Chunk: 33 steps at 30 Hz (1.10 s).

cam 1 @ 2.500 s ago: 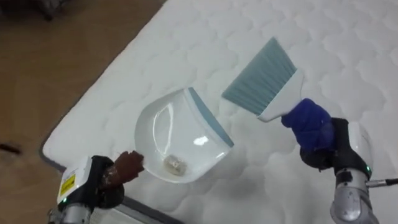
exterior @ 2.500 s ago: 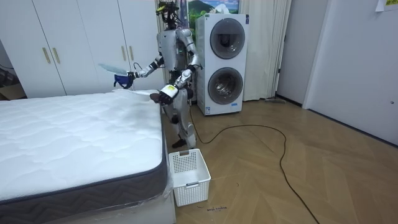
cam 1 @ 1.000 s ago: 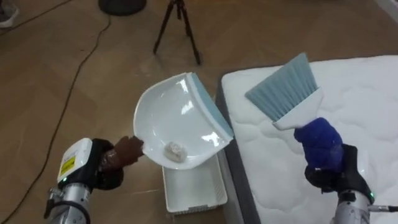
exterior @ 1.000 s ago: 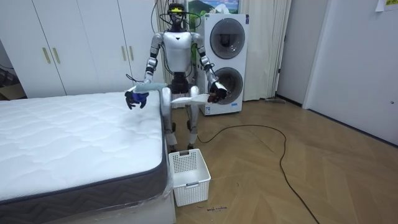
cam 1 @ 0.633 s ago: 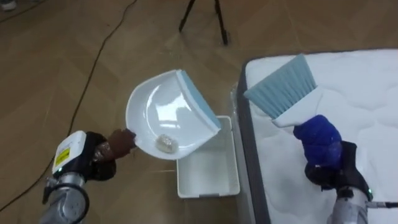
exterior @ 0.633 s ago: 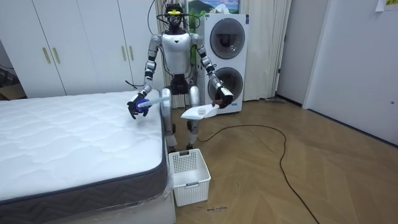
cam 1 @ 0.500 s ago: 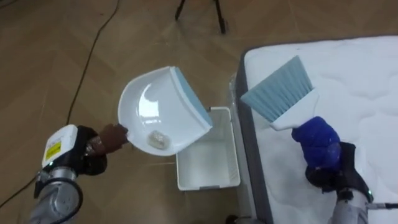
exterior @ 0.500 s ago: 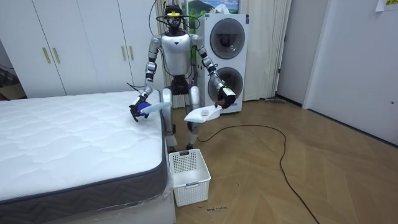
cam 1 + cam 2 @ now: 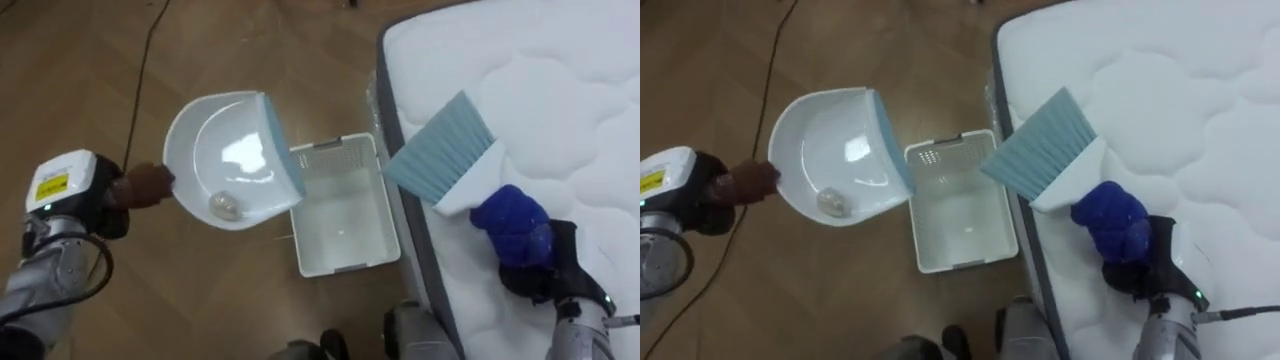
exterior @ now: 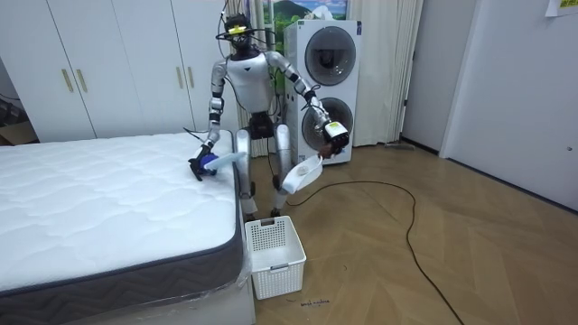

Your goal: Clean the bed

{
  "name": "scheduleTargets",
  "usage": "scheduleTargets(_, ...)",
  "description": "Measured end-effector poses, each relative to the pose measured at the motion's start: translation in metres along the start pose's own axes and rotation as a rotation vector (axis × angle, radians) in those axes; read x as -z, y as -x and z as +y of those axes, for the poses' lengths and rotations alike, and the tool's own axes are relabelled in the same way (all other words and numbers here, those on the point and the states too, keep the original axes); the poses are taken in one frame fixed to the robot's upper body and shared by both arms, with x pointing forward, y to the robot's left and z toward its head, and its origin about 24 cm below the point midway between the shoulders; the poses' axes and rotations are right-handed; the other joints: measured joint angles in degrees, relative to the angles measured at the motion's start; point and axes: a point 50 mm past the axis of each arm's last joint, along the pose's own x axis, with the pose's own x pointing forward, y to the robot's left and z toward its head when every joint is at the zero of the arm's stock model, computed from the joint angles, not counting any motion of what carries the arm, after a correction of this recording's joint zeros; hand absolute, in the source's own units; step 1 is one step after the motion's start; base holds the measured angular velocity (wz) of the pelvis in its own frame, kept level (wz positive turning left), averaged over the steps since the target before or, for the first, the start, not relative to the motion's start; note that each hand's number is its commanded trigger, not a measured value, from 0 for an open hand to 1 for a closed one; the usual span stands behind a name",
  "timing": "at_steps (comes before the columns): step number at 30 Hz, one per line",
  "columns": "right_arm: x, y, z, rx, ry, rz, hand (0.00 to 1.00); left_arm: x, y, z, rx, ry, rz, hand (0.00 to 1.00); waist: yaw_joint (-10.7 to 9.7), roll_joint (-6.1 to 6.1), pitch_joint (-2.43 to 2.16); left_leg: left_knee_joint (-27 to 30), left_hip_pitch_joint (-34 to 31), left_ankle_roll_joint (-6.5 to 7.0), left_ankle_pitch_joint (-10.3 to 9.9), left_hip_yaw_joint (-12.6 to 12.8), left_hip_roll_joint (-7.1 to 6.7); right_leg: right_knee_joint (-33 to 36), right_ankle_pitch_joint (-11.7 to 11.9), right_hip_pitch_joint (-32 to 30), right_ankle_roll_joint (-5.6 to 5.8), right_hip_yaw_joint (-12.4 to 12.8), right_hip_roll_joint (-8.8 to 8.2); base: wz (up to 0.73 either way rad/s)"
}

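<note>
Dustpan (image 9: 225, 150), tipped steeper since, hangs over wood floor (image 9: 200, 50) by basket (image 9: 330, 150) — left hand (image 9: 145, 185) gripping it, right hand (image 9: 515, 228) gripping brush (image 9: 440, 160) over mattress (image 9: 560, 90); lump (image 9: 224, 206) inside indistinct.

Tilted white dustpan (image 9: 222, 150) with crumpled scrap (image 9: 224, 207)

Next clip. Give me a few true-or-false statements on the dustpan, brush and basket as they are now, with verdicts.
1. The left hand holds the dustpan by its handle. True.
2. The dustpan is empty. False: a small crumpled scrap lies in it.
3. The right hand holds the brush above the mattress. True.
4. The basket stands on the mattress. False: it stands on the floor beside the bed.
</note>
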Motion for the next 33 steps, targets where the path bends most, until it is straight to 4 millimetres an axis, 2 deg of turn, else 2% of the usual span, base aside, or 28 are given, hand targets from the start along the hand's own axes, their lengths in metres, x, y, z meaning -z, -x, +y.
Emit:
scheduleTargets(5,-0.009,-0.004,-0.004,0.001,0.012,-0.05,0.0,-0.001,0.0,-0.003,0.055,-0.132,-0.01,1.0,-2.29,1.92,0.06,-1.04,0.44,0.12,-0.07,1.42,-0.02,0.32,-0.55,-0.43,0.04,0.21,-0.47,-0.01)
scheduleTargets(7,-0.01,-0.004,-0.005,0.002,0.011,-0.058,0.0,-0.005,-0.002,-0.005,0.078,-0.179,-0.03,1.0,-2.67,2.33,0.24,-1.26,0.44,0.14,-0.07,1.73,-0.02,0.45,-0.66,-0.66,0.06,0.39,-0.5,-0.04)
scheduleTargets(10,-0.014,-0.005,-0.005,0.003,0.005,-0.076,0.0,-0.008,-0.003,-0.005,0.103,-0.231,-0.051,1.0,-2.97,2.52,0.26,-1.71,0.43,0.15,-0.08,2.55,-0.03,0.77,-0.83,-1.3,0.1,1.39,-0.41,-0.04)
scheduleTargets(17,-0.024,-0.007,-0.006,0.013,0.021,-0.124,0.0,-0.008,-0.011,0.004,0.126,-0.307,-0.032,1.0,-4.57,3.84,0.58,-2.36,0.41,0.23,-0.12,4.18,0.19,1.03,-1.0,-2.07,0.2,2.31,-0.43,-0.03)
scheduleTargets(19,-0.025,-0.007,-0.006,0.019,0.018,-0.129,0.0,-0.007,-0.016,0.01,0.124,-0.313,-0.018,1.0,-4.73,4.06,0.7,-2.4,0.4,0.33,-0.18,5.29,0.68,1.04,-1.02,-2.19,0.22,2.35,-0.37,0.0)
scheduleTargets(23,-0.03,-0.005,-0.003,0.024,0.024,-0.142,0.0,0.003,-0.017,0.018,0.124,-0.378,0.021,1.0,-5.75,4.21,0.77,-2.5,0.54,0.32,-0.19,5.37,0.69,1.3,-1.18,-2.24,0.28,2.77,-0.06,0.0)
scheduleTargets(33,-0.035,-0.005,-0.002,0.03,0.016,-0.161,0.0,0.007,-0.017,0.014,0.178,-0.41,0.048,1.0,-5.98,4.34,0.86,-2.35,0.42,0.32,-0.2,6.27,0.61,2.78,-1.43,-3.17,0.22,3.63,-0.05,-0.02)
